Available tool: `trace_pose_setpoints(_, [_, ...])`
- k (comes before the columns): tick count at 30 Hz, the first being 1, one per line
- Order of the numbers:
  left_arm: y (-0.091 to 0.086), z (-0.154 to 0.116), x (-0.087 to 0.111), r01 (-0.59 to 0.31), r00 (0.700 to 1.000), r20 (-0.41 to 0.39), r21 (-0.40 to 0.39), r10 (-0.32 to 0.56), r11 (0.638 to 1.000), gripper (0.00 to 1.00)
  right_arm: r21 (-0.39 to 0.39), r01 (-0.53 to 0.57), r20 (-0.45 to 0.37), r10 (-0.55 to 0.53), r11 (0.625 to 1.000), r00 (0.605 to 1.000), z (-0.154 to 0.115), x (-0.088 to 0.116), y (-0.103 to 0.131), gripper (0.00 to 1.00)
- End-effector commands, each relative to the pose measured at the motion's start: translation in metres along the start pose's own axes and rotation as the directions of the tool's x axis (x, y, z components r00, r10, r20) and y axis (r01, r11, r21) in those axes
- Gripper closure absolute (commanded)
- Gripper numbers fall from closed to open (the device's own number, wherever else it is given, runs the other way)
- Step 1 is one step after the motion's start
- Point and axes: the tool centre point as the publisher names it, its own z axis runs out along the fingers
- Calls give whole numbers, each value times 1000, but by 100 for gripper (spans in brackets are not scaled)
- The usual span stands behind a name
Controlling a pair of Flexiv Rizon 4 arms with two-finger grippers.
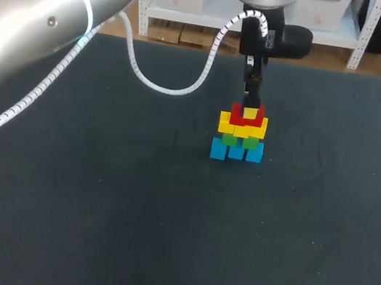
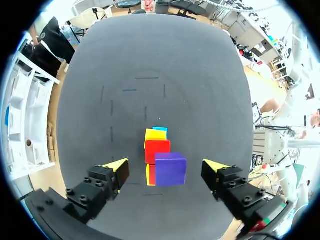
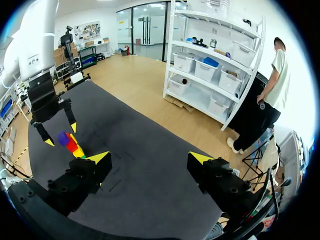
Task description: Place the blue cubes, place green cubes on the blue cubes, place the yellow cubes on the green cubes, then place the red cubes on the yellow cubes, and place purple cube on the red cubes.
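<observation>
Near the middle of the table (image 1: 93,192) stands a stack: blue cubes (image 1: 236,151) at the bottom, then green cubes (image 1: 238,141), yellow cubes (image 1: 242,127) and red cubes (image 2: 157,151), with the purple cube (image 2: 170,169) on top. The left gripper (image 2: 165,167) hangs straight over the stack, its fingers spread apart on either side of the purple cube without touching it. The right gripper (image 3: 150,158) is well apart from the stack, its fingers spread wide and holding nothing.
</observation>
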Motion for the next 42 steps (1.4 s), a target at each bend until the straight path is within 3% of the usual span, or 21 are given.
trace_pose_setpoints(1, [4,-1,-3,1,1000,-8,6,-1,1000,19,-1,0,1,0,1000,1000,-1,1,0,0])
trace_pose_setpoints(12, [4,-2,-4,8,1000,-12,-5,-8,1000,34,-1,0,1,0,1000,1000,-1,1,0,0])
trace_pose_setpoints(20, [4,-2,-3,10,1000,-11,-5,-10,1000,65,-1,0,1,0,1000,1000,-1,1,0,0])
trace_pose_setpoints(27, [5,-1,-2,10,1000,-9,-3,-10,1000,64,-1,0,1,0,1000,1000,-1,1,0,0])
trace_pose_setpoints(30, [5,-1,-2,7,1000,-8,-3,-7,1000,60,-1,0,1,0,1000,1000,-1,1,0,0])
trace_pose_setpoints(31, [5,-1,-2,5,1000,-8,-2,-5,1000,54,-1,0,1,0,1000,1000,-1,1,0,0])
trace_pose_setpoints(34, [5,-1,-3,3,1000,-7,-2,-3,1000,53,-1,0,1,0,1000,1000,-1,1,0,0])
trace_pose_setpoints(35, [4,-1,-3,0,1000,-6,-1,0,1000,30,-1,0,1,0,1000,1000,-1,1,0,0])
trace_pose_setpoints(37, [2,-2,-4,-7,1000,1,2,7,1000,0,-1,0,1,0,1000,1000,-1,1,0,0])
trace_pose_setpoints(42, [-7,-7,-3,-19,998,53,-11,19,1000,0,-1,0,1,0,1000,1000,-1,1,0,0])
